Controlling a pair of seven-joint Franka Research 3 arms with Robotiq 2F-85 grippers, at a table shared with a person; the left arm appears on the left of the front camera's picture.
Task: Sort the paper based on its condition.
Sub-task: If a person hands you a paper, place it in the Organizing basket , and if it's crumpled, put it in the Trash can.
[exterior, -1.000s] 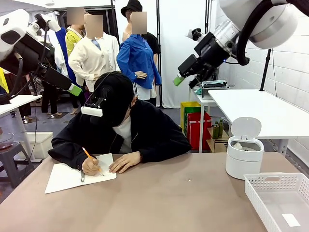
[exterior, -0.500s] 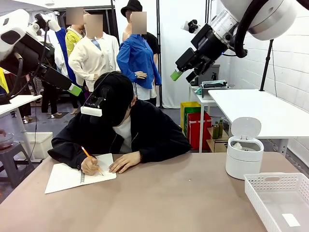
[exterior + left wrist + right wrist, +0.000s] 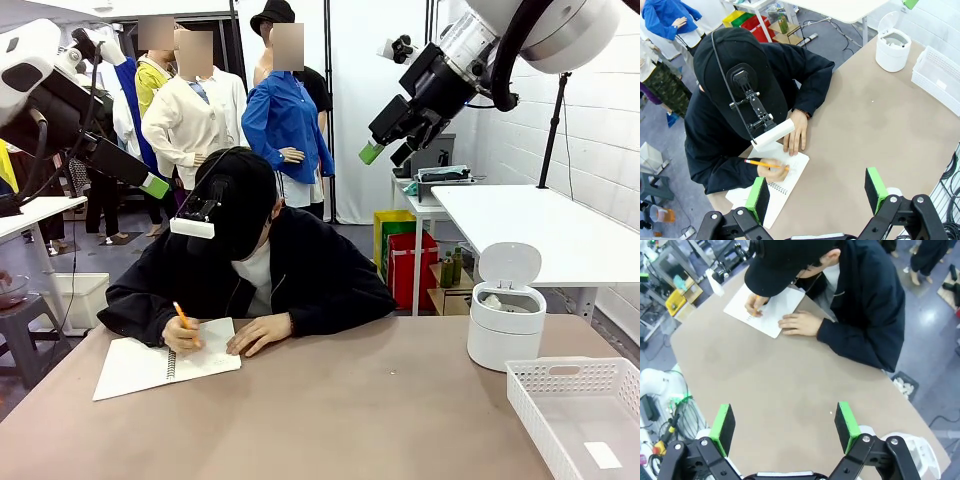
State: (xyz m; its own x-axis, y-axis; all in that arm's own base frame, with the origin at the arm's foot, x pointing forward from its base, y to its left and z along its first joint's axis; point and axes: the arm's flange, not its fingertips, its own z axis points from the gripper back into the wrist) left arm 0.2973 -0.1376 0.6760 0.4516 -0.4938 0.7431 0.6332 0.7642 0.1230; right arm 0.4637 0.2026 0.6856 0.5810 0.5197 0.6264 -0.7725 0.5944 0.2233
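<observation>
We hold our left gripper (image 3: pixel 816 192) spread wide and empty, high above the white spiral-bound notebook (image 3: pixel 771 186) where a person in black writes with an orange pencil (image 3: pixel 764 164). Our right gripper (image 3: pixel 784 426) also hangs splayed, over bare brown table (image 3: pixel 780 385). Beyond it sit the white lidded bin (image 3: pixel 506 322) and white perforated plastic basket (image 3: pixel 580 412).

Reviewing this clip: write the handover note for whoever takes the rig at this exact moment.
Left gripper: open, empty, raised above the table.
Right gripper: open, empty, raised too.
Person's hand writes with a pencil in the spiral notebook at the table's left; other hand rests beside it.
White lidded bin, lid up, and white basket stand at the right.
Done: nothing sorted. Left: all sorting.
</observation>
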